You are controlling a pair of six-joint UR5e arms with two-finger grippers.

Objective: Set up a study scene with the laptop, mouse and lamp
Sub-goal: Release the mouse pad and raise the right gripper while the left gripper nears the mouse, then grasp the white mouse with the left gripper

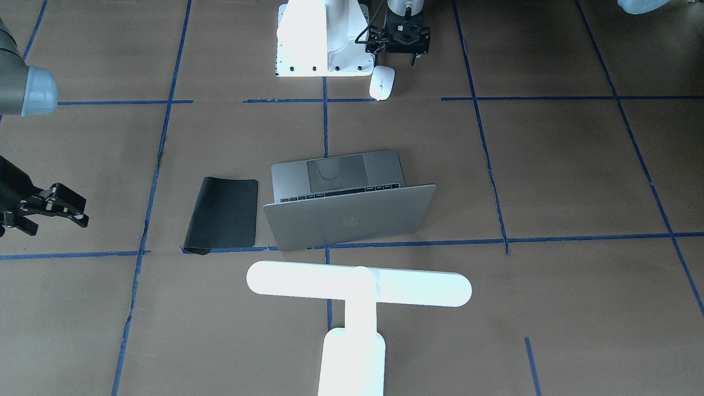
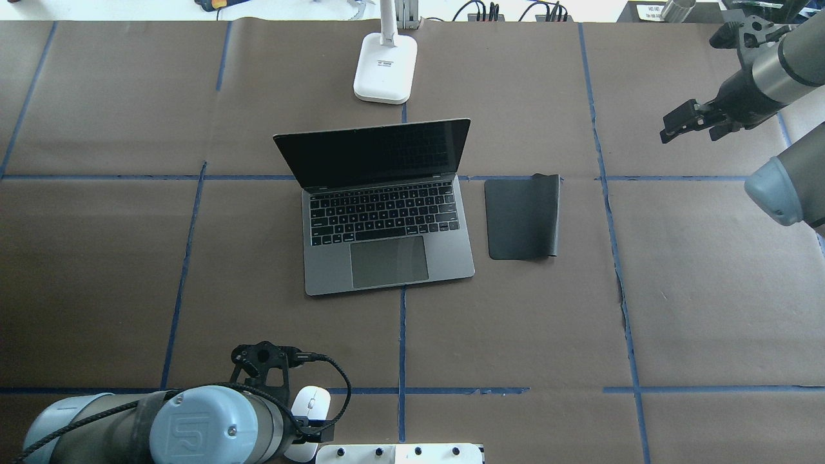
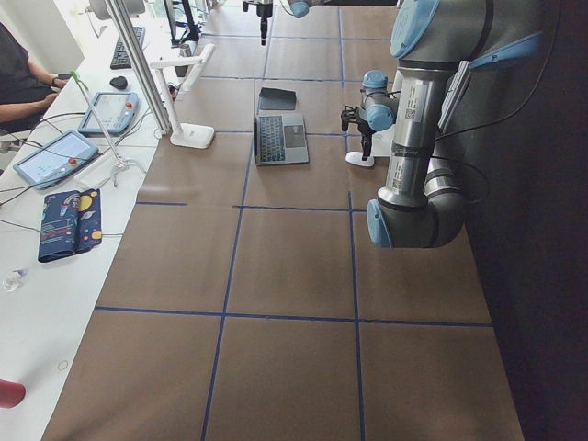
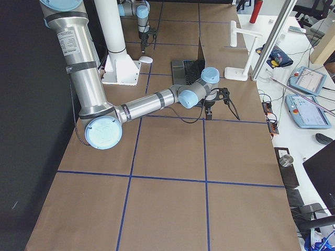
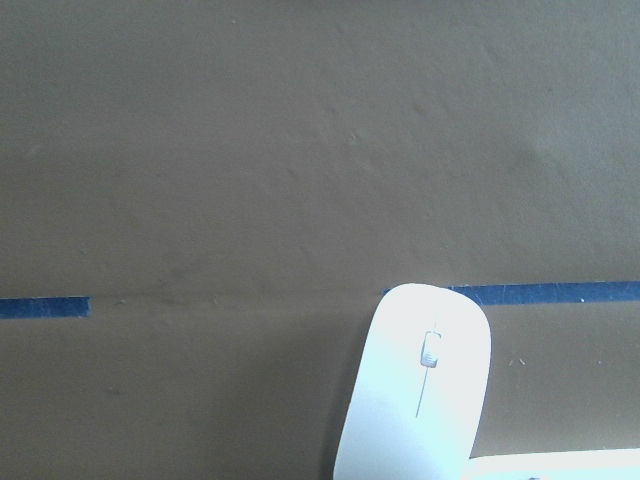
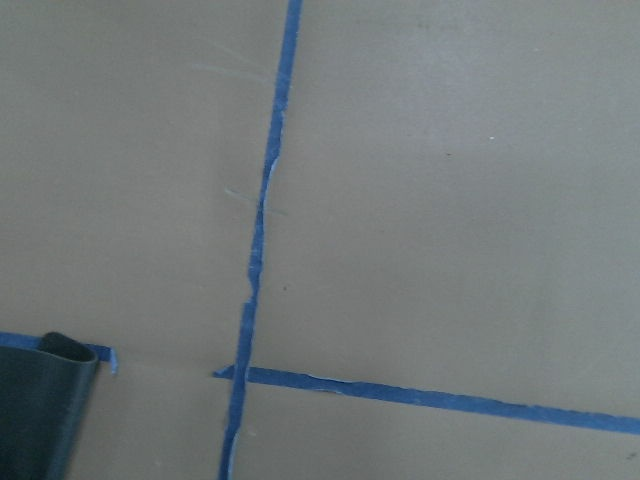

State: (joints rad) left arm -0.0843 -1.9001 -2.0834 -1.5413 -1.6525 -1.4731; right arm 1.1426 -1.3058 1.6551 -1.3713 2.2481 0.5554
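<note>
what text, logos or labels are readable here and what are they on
Apple logo, no words: lid of the laptop.
Small label on the base of the lamp: too small to read.
Laptop key legends: too blurred to read.
Moulded logo on the left arm's joint cap: not legible.

Grey laptop [image 2: 383, 219] open mid-table; white lamp [image 2: 385, 71] upright behind; mouse [image 2: 310, 403] flat, robot-side edge.

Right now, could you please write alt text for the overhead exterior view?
An open laptop sits mid-table, a black mat to its right, a white lamp behind it. The mouse lies at the near edge beside the left gripper.
</note>
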